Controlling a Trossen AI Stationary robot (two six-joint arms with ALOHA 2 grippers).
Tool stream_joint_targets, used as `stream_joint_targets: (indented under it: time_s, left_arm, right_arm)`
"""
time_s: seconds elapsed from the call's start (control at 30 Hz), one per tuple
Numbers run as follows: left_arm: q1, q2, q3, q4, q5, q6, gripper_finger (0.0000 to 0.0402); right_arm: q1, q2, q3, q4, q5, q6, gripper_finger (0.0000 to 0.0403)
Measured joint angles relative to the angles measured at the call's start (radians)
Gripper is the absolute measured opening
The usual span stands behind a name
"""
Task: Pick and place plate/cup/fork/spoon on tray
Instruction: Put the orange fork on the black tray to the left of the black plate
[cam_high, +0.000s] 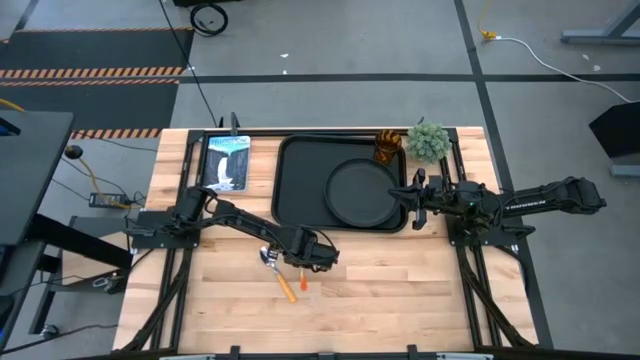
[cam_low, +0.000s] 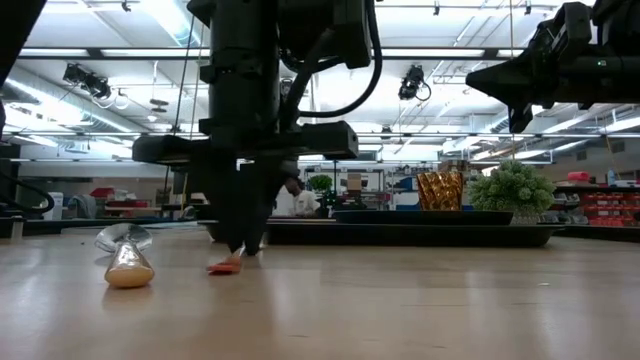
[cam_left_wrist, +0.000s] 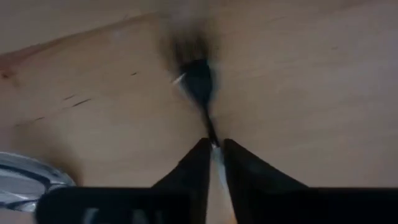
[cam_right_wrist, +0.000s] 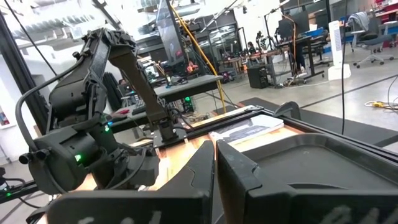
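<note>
Spoon (cam_low: 127, 262) lies beside the fork (cam_high: 303, 281); left gripper (cam_high: 318, 253) jaws seemingly pinch the fork. Right gripper (cam_high: 412, 192) closed over tray (cam_high: 300, 180).

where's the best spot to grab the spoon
Likely mid-handle on the spoon, from straight above, jaws across the handle's narrow width. It lies flat on the table, and its bowl is wide and rounded. The left gripper is shut on the fork alongside.

Potted plant (cam_high: 428, 141), picture book (cam_high: 227, 161).
</note>
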Motion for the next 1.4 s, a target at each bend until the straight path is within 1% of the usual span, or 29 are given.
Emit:
stream_joint_targets:
  time_s: [0.07,0.13,0.43,0.67,0.9,1.0,1.13,1.3,1.4]
  left_arm:
    - [0.0,0.0,0.0,-0.001,0.0,-0.008,0.0022]
    - [0.001,0.0,0.0,-0.001,0.0,-0.011,0.0012]
    - [0.007,-0.006,0.002,0.009,0.009,-0.042,0.001]
    - [0.026,-0.059,0.002,0.061,0.081,-0.059,0.0013]
    - [0.072,-0.116,0.002,0.057,0.066,-0.038,0.0014]
    - [0.116,-0.128,0.002,0.031,0.03,-0.001,0.0015]
    - [0.221,-0.127,0.002,0.04,0.001,0.116,0.0015]
    - [0.375,-0.127,0.002,0.082,-0.001,0.28,0.0015]
    - [0.466,-0.117,0.002,0.094,0.007,0.353,0.0015]
  right_arm:
    - [0.0,0.0,0.0,0.0,0.0,0.0,0.0022]
    - [0.0,0.0,0.0,0.0,0.0,0.0,0.0022]
    - [0.0,0.0,0.0,0.0,0.0,0.0,0.0022]
    - [0.0,0.0,0.0,-0.001,0.0,0.0,0.0022]
    - [0.0,0.0,0.0,0.0,0.0,0.0,0.0022]
    - [0.0,0.0,0.0,0.0,0.0,0.0,0.0022]
    - [0.0,0.0,0.0,0.0,0.0,0.0,0.0023]
    - [0.0,0.0,0.0,0.0,0.0,0.0,0.0022]
    - [0.0,0.0,0.0,0.0,0.0,0.0,0.0022]
